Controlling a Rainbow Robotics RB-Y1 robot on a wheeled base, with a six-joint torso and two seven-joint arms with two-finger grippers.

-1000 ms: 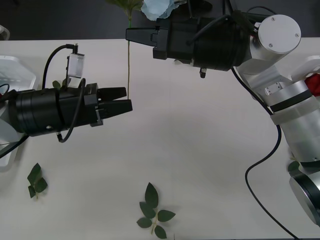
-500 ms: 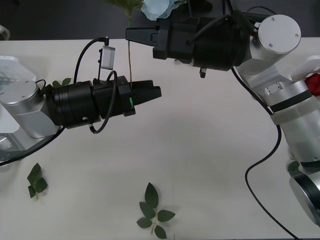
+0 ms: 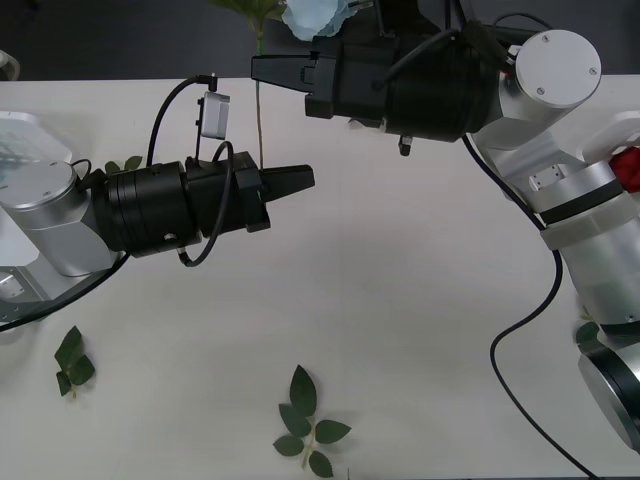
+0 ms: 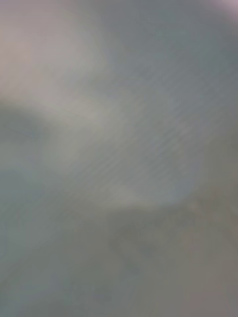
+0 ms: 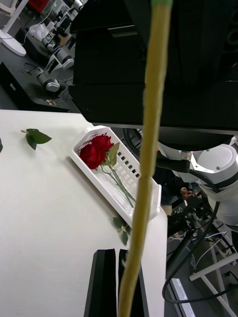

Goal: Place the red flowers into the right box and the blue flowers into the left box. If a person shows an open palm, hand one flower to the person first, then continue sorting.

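Gripping blue flower (image 3: 315, 15) stem: left claw (image 3: 300, 178), shut; right claw (image 3: 262, 70) state unclear.

I can read no text, label, brand, number or sign anywhere from my station: nothing legible on the arms, on the counter (image 3: 420, 300), or on the white tray (image 5: 130, 174) holding the red roses (image 5: 95, 150).
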